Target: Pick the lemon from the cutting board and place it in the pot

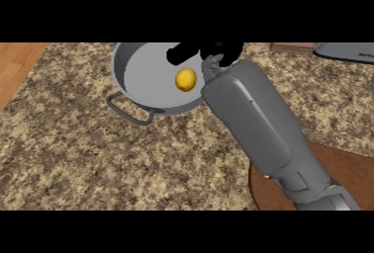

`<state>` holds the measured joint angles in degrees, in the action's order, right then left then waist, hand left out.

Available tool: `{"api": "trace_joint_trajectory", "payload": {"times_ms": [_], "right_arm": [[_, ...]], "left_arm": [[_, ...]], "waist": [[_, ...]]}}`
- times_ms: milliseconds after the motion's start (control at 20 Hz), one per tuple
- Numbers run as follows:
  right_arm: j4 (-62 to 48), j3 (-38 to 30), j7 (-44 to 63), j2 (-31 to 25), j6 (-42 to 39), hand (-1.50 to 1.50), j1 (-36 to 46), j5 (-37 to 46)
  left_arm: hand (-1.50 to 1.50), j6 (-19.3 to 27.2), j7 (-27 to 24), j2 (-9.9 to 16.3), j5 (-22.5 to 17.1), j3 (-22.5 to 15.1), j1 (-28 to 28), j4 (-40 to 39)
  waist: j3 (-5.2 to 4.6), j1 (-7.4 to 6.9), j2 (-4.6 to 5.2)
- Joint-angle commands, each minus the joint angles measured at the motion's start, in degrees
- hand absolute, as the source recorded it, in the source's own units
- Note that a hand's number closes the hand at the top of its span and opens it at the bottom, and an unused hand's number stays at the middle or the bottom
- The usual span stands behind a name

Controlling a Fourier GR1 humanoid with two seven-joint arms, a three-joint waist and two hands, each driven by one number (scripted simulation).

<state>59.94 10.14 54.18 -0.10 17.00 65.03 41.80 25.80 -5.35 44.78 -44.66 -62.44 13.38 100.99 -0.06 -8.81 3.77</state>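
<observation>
Where the worktop (110,163) meets its near edge on the right, a brown wooden cutting board (343,170) lies partly under the grey right forearm (259,126), which slants up and leftward across the speckled stone surface. Farther back, toward the far edge, the grey pot (142,79) sits with one dark handle (125,111) pointing to the near left. Inside it, the yellow lemon (186,79) rests on the pot's floor, right of its middle. Above the pot's far rim hangs the right robot hand (219,52), its black fingers spread apart and holding nothing, clear of the lemon.
</observation>
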Motion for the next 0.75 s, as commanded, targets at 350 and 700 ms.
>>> {"api": "trace_joint_trajectory", "payload": {"times_ms": [350, 700], "right_arm": [[-4.45, -2.87, -7.9, 0.1, 17.51, -1.5, 1.25, -5.96], [-9.2, -4.04, -10.23, 0.1, 24.34, -1.5, 1.2, -4.83]], "left_arm": [[0.0, -0.24, -4.51, -4.03, 2.62, 7.2, -13.75, 3.85], [0.0, 0.4, -4.71, -2.81, 0.42, 8.8, -15.43, 3.61]], "waist": [[-0.08, -0.15, -0.22], [-0.11, 3.05, -1.14]]}}
